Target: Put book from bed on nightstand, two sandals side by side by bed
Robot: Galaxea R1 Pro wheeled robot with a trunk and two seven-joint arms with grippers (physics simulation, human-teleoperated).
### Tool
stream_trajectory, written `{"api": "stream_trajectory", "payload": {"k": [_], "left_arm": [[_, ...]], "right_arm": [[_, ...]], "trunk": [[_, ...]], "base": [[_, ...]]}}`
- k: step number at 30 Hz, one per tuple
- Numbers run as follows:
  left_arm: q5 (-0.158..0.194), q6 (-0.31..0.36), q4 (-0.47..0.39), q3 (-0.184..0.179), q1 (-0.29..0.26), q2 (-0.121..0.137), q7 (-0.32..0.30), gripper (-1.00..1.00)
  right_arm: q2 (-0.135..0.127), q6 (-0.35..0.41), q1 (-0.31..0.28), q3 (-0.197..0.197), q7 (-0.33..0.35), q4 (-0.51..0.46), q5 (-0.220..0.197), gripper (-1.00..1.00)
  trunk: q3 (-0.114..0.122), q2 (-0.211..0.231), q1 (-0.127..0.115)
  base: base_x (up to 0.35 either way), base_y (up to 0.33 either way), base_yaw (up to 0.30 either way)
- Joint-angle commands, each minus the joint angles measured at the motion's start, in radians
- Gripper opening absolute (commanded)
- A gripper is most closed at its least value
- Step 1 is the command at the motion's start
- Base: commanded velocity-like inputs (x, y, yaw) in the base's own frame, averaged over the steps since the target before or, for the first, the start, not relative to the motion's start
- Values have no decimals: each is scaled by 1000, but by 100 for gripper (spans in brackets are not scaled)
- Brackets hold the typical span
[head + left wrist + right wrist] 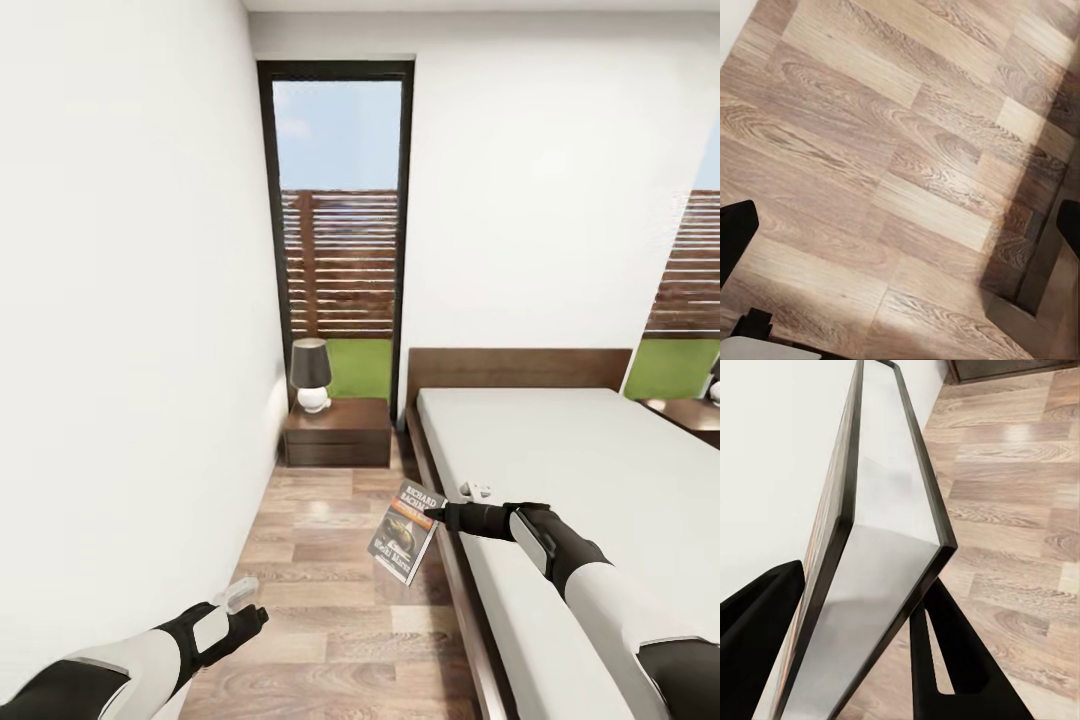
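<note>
While the book [406,533] hangs in the air over the wood floor [330,590], just beside the bed [560,470], the right gripper [437,517] holds it by its top corner. Seen from the right wrist, its jaws are clamped on the book's edge [881,577], one black finger [945,660] on each side. The book tilts, with its cover facing the room.

The left gripper [245,600] hangs low near the white wall [120,300], with nothing in it. From the left wrist its jaws look wide apart, with bare floor planks [900,180] between them.

Ahead, a dark nightstand [337,432] stands under the tall window [340,230], close to the head of the bed. A lamp [311,375] sits on its surface, toward the wall side.

I think the robot is now carrying the book to that nightstand. Next, it needs to roll closer, reach out, and lay the book flat on the free part of the surface, without bumping the lamp. The blue sandals would come after.
</note>
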Motion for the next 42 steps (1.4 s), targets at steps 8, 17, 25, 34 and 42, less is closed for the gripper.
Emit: {"api": "stream_trajectory", "payload": {"k": [8,17,25,34,42], "left_arm": [[10,3,1,-8,-1,0,2,100],[10,3,1,-8,-1,0,2,100],[10,3,1,-8,-1,0,2,100],[10,3,1,-8,-1,0,2,100],[10,3,1,-8,-1,0,2,100]], "right_arm": [[-1,7,0,5,-2,-2,-12,-100],[-1,7,0,5,0,-1,-12,-100],[-2,7,0,5,1,-1,-12,-100],[-2,7,0,5,1,-1,-12,-100],[-2,7,0,5,1,-2,-12,-100]], "trunk": [[0,-1,1],[0,-1,1],[0,-1,1],[0,-1,1],[0,-1,1]], "base": [[316,0,0],[75,42,0],[11,19,0],[2,3,0],[42,108,0]]}}
